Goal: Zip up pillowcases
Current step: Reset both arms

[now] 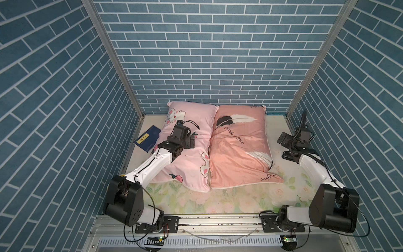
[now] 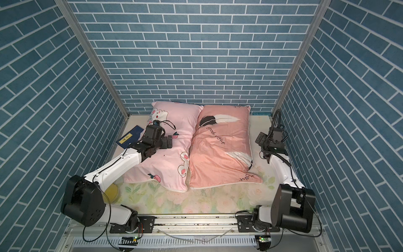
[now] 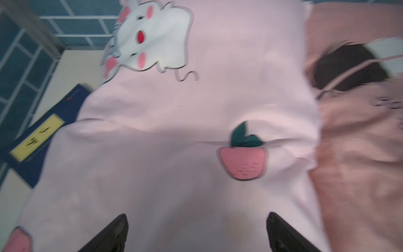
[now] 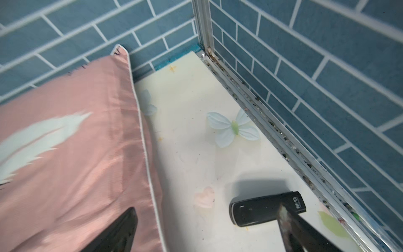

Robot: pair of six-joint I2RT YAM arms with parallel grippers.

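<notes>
The bunny pillowcase (image 1: 196, 161) and feather pillowcase (image 1: 239, 150) lie side by side against the back wall (image 1: 207, 65); soft, light and apt to bunch, they want pinching at the seam beside the unseen zip by the left tool (image 3: 197, 216) and right tool (image 4: 207, 208), both spread wide and holding nothing.

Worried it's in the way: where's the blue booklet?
In both top views the blue booklet lies between the left wall and the bunny pillow, whose edge overlaps it.

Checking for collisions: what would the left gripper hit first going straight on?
Probably the bunny pillow: the left gripper points at its fabric, near the peach print; depth is unclear.
</notes>
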